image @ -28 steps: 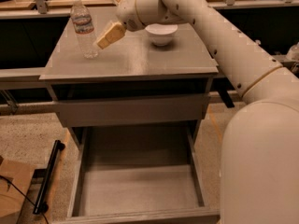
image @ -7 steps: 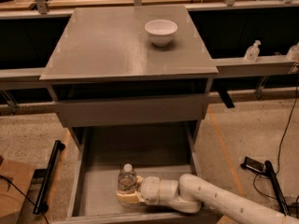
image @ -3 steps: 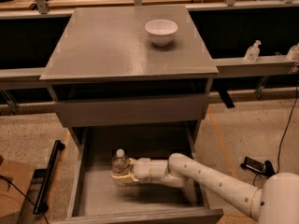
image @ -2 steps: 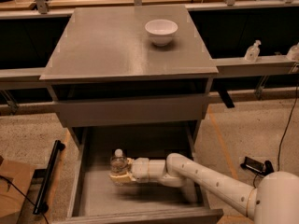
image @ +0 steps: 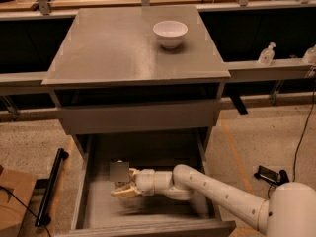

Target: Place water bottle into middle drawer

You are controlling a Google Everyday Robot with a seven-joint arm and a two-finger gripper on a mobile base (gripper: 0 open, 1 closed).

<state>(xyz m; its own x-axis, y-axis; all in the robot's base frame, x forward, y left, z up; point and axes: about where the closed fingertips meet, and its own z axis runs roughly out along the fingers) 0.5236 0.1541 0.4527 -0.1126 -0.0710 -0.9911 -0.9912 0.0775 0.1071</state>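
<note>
The water bottle [image: 119, 172] stands upright inside the open middle drawer [image: 80, 197], at the left of its floor; it looks like a pale grey block with a small white cap. My gripper [image: 123, 190] reaches in from the right, low over the drawer floor. Its tan fingers [image: 129, 192] are opening around the lower part of the bottle. My white arm [image: 212, 191] lies across the right half of the drawer. The bottle's base is hidden behind the fingers.
A white bowl [image: 170, 33] sits on the grey cabinet top [image: 113, 48]. The upper drawer's front panel [image: 138, 116] is closed above the open one. A pump bottle [image: 266, 54] stands on the right ledge. A black bar [image: 52, 186] and a cardboard box [image: 12, 201] lie on the floor at left.
Earlier the bottle stood on the cabinet top; it is now in the drawer. Over the last second the gripper and bottle have drifted slightly to the left.
</note>
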